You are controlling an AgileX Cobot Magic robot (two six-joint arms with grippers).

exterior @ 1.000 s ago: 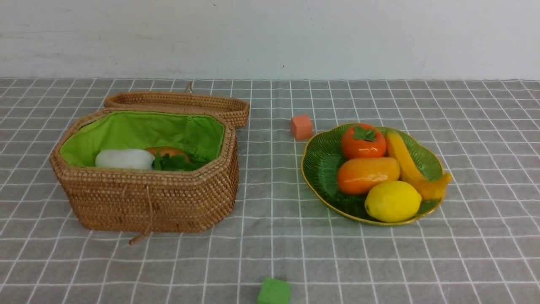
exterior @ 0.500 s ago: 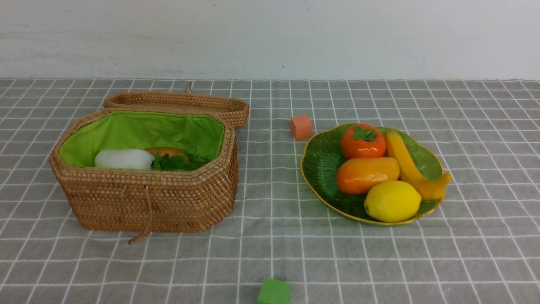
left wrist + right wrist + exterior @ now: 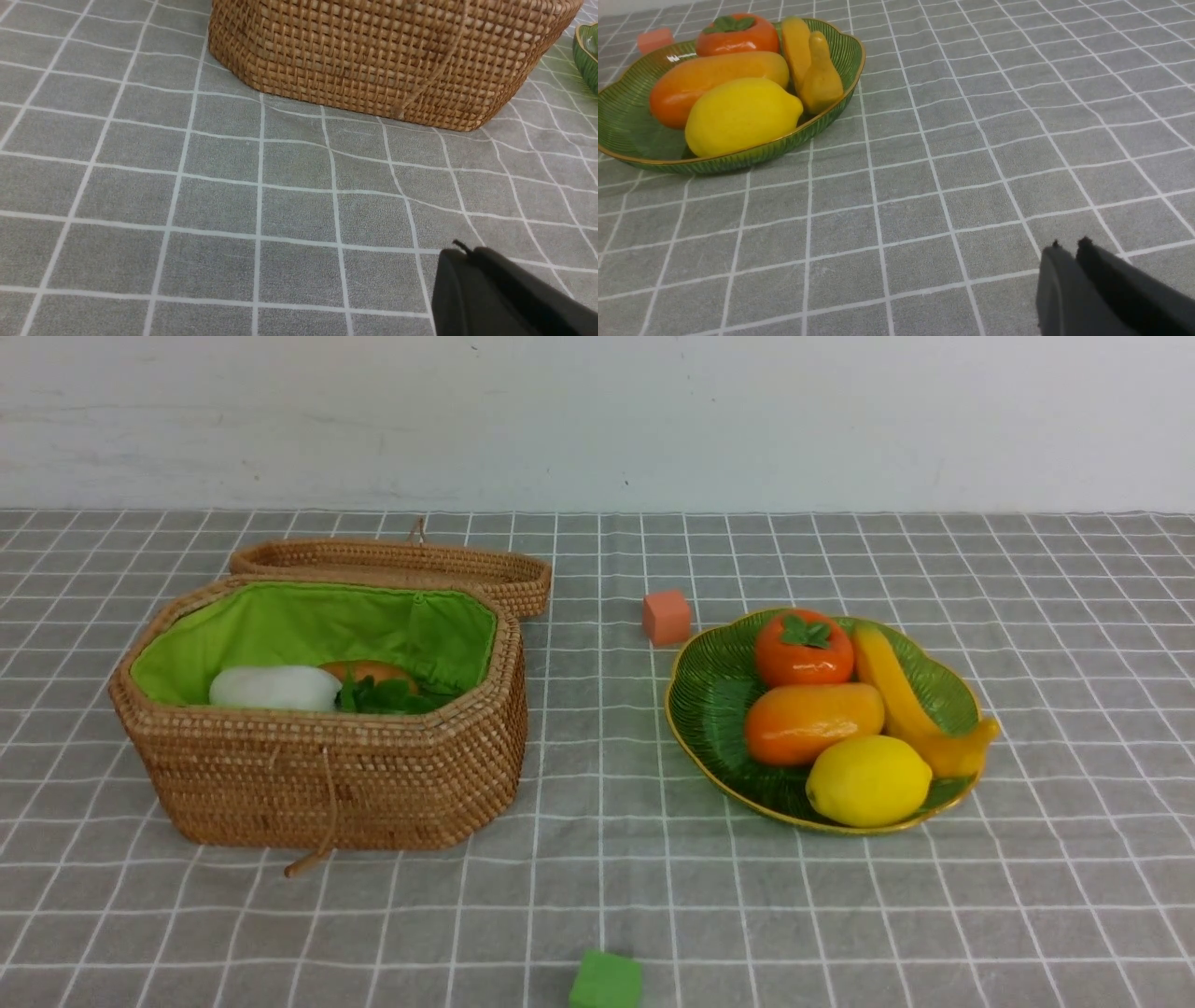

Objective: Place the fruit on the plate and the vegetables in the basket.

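Sorting judged finished: lemon [image 3: 868,781], mango [image 3: 812,721], persimmon [image 3: 804,649], banana [image 3: 910,705] seen on plate [image 3: 709,709], right of frame. Radish [image 3: 275,688], potato [image 3: 372,670] seen in basket [image 3: 327,775], left; eggplant hidden. Left pincer [image 3: 460,254], right pincer [image 3: 1069,252] pressed together, nothing pinched. No further move judged needed.

A small orange cube [image 3: 667,617] and a green cube [image 3: 607,981] sit on the grey checked tablecloth [image 3: 840,915].

four fruit [image 3: 814,723], two cubes [image 3: 667,617]
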